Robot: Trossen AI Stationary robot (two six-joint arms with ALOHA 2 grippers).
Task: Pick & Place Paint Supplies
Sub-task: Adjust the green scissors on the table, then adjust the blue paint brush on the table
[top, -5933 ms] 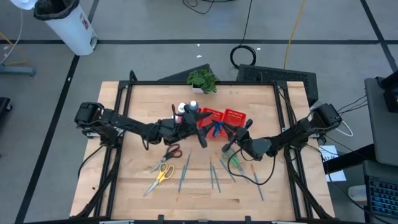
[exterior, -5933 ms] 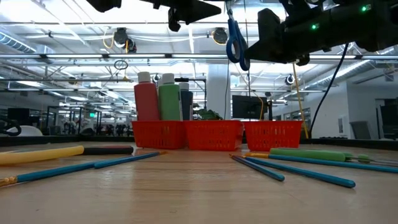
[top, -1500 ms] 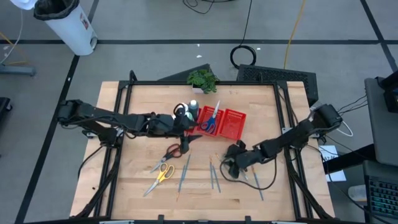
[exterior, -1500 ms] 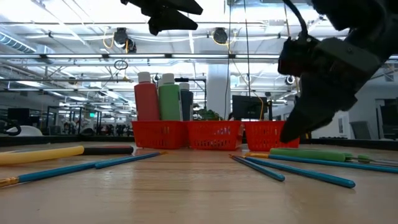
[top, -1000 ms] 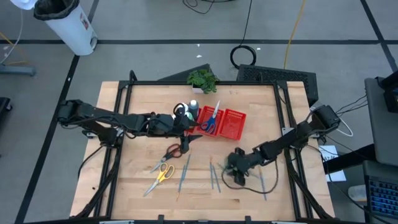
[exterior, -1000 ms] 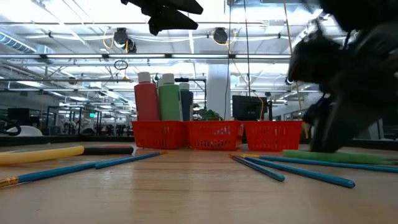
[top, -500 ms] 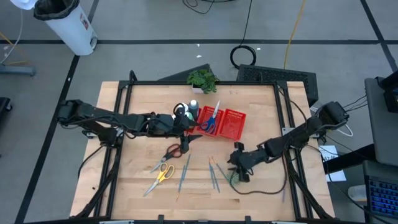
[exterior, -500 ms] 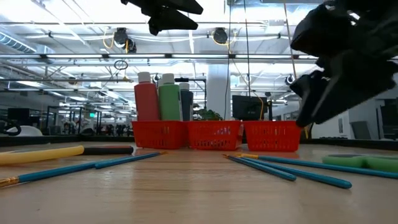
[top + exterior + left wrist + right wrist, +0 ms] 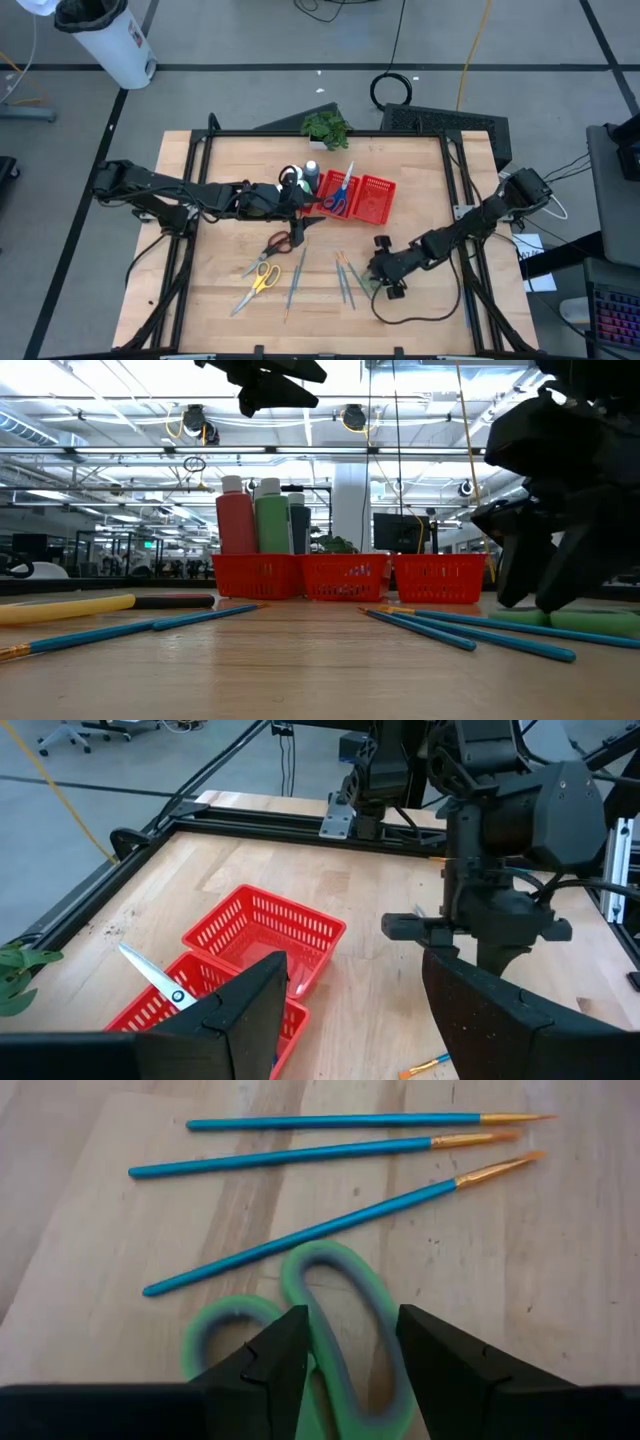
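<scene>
Tabletop [image 9: 230, 170]: right claw [image 9: 384, 279] has dropped onto green scissors [image 9: 300, 1330].

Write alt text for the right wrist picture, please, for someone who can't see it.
The right gripper hangs open just over the green scissors, one dark finger on each side of a handle loop. Beyond them, three blue brushes lie on the wooden table.

Tray [image 9: 372, 196] sits mid-table [image 9: 230, 290], plant [image 9: 323, 127] behind it — bottles [image 9: 303, 178] in its left part, scissors [image 9: 337, 196] in the middle.
</scene>
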